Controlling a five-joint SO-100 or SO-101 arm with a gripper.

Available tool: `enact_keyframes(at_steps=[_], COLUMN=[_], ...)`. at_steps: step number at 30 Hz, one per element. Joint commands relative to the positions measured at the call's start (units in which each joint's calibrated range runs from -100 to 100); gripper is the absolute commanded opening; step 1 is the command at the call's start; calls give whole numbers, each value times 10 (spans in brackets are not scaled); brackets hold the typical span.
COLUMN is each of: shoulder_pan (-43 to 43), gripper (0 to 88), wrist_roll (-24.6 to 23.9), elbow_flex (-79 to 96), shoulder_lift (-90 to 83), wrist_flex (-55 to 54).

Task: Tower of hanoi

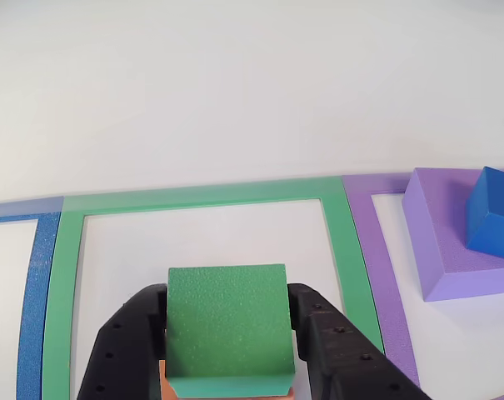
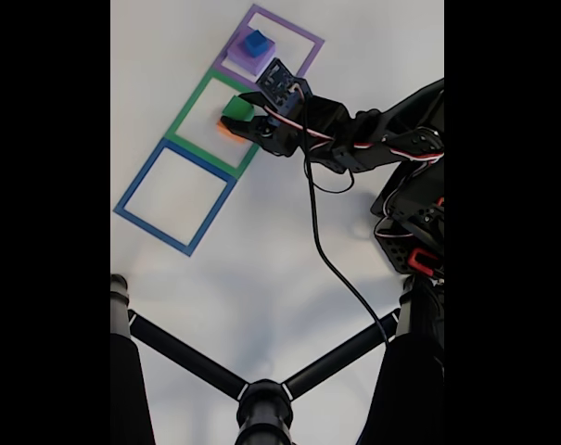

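Note:
My gripper [image 1: 227,292] is shut on the green block [image 1: 227,333], with one black finger pressed to each side. The green block rests on the orange block [image 1: 162,379], of which only a sliver shows below it. Both lie inside the green frame [image 1: 202,196]. To the right, the flat purple block [image 1: 439,242] carries the small blue cube [image 1: 493,212] inside the purple frame [image 1: 376,250]. The fixed view shows the gripper [image 2: 243,119] at the green block [image 2: 236,108] over the orange block [image 2: 227,131], near the purple block [image 2: 248,56] and blue cube [image 2: 256,42].
The blue frame [image 2: 139,175] has nothing inside it and lies at the far end of the row from the purple frame [image 2: 287,23]. A black cable [image 2: 322,241] trails from the arm across the white table. A black three-legged stand [image 2: 261,399] fills the lower part of the fixed view.

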Motion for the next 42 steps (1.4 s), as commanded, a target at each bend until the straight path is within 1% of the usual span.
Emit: enact_keyframes(at_steps=[1,10,13,15,22,29,39,42], shoulder_pan=[-7,3,6,10,32,63,115,132], gripper=[167,243,256,257,256,252,233,231], wrist_roll=[0,0,0,0,0,0,0,0], elbow_flex=[-13,-9,-17,-27,-94,-201,-447,-537], shoulder_lift=[0,-14,-42,-74,-208,-290,-340,-325], wrist_flex=[-15,-16,7,47,274,498,885,977])
